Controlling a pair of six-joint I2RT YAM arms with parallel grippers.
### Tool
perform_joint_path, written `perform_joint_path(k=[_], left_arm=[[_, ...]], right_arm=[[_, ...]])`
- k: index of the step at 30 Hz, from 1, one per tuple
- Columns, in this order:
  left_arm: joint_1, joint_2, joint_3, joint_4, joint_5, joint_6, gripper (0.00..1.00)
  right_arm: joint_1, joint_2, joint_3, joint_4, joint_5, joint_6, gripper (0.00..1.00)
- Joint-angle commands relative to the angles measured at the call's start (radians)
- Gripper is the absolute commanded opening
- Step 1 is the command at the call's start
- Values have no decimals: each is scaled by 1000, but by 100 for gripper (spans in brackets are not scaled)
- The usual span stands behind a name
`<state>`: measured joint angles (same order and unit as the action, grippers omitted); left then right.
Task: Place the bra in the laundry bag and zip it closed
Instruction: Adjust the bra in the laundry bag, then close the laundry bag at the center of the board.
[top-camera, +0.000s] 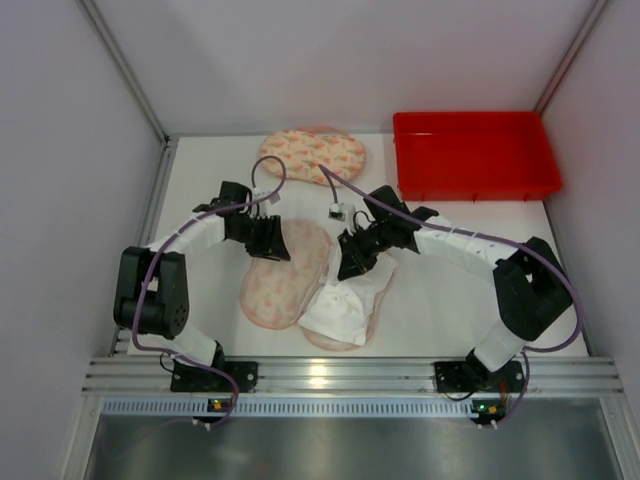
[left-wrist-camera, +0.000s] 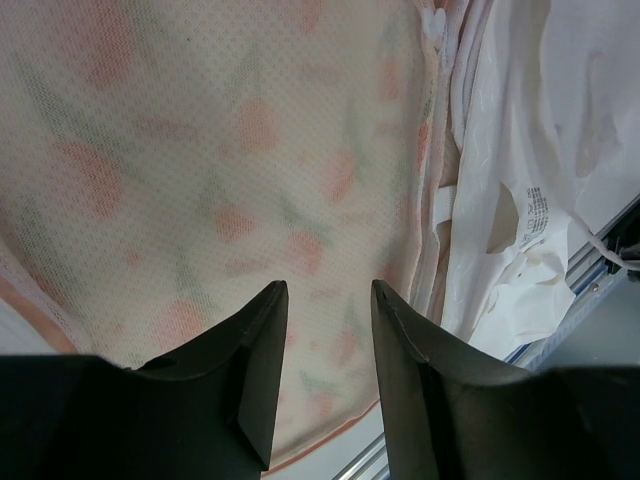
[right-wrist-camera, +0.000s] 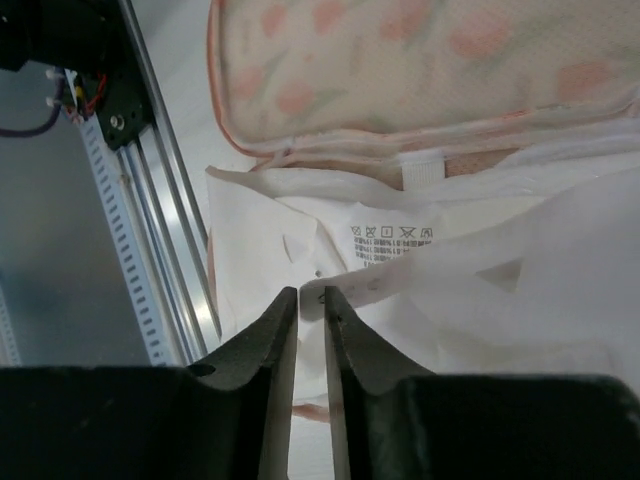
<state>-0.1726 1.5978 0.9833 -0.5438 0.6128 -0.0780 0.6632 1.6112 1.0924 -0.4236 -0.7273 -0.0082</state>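
1. The laundry bag (top-camera: 278, 288), a floral mesh pouch with pink trim, lay opened flat on the white table (top-camera: 450, 290), near the front rail (top-camera: 350, 375).
2. The bra (top-camera: 340, 308), white and crumpled, lay on the bag's right half. Part of it lay near the edge nearest the rail, and the bag was not zipped.
3. The left gripper (left-wrist-camera: 327, 290) hovered over the bag's left half. Its jaws stood partly apart, with only mesh showing below the gap and nothing held.
4. The right gripper (right-wrist-camera: 311, 293) was raised above the bra with its jaws almost together, leaving only a thin slit. A thin white band of the bra ran to the fingertips and appeared pinched there.
5. In the right wrist view, the bra's care label (right-wrist-camera: 390, 243) showed just beyond the fingers, below the bag's pink-trimmed edge.
6. A second floral pouch (top-camera: 312, 155) lay at the back of the table, well apart from the open bag.
7. A red bin (top-camera: 475, 160) sat at the back right, beside that second pouch.
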Motion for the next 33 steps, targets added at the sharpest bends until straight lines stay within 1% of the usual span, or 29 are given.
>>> perform_joint_path(k=[1,2,3,5,6,7,9,10,11,12,13,14,15,17,18,20,22,23,24,27,29,33], left_arm=[[4,-44,15,2,1,21,45],[8,-53,14,-5,-4,24,46],[12,-56,12,-7,-13,27,46],[31,-65,8,-22,-40,32,47],[41,-65,8,-30,-53,37,48],[67,-65,9,-44,-62,40,48],[100,-61,18,-67,-99,55,49],[138,-56,35,-77,-111,64,49],[157,-44,46,-112,-123,69,49],[165,-36,57,-128,-148,123,48],[201,-30,69,-142,-163,145,48],[222,-15,87,-175,-174,171,48],[229,-7,94,-189,-203,222,48],[231,13,101,-217,-219,260,47],[231,22,101,-240,-225,288,47],[231,43,88,-242,-226,305,45],[232,71,72,-240,-238,314,43],[231,106,72,-242,-240,322,39],[232,129,92,-251,-231,325,37],[239,194,117,-255,-135,353,36],[240,228,123,-255,-59,371,36],[242,274,133,-257,10,377,37]], right_arm=[[33,27,12,-33,2,-62,20],[39,26,18,-43,5,-68,28],[39,12,27,-55,11,-72,44],[27,-8,34,-60,40,-73,55],[18,-29,43,-61,54,-64,64],[4,-36,47,-64,55,-55,67],[-65,-59,55,-70,54,-21,68],[-97,-65,55,-72,54,-6,68],[-169,-73,49,-70,54,2,68],[-203,-91,26,-67,52,48,67],[-238,-102,9,-64,51,62,67],[-302,-114,-11,-60,51,76,66],[-329,-140,-63,-49,51,105,65],[-393,-168,-127,-29,43,141,65],[-410,-200,-191,-6,32,166,65],[-442,-232,-250,25,28,186,67],[-458,-275,-310,63,37,208,74],[-470,-283,-324,69,35,212,76],[-474,-284,-322,65,34,212,79],[-490,-268,-305,43,13,212,84],[-499,-261,-292,26,8,209,86],[-505,-273,-292,14,6,197,88]])
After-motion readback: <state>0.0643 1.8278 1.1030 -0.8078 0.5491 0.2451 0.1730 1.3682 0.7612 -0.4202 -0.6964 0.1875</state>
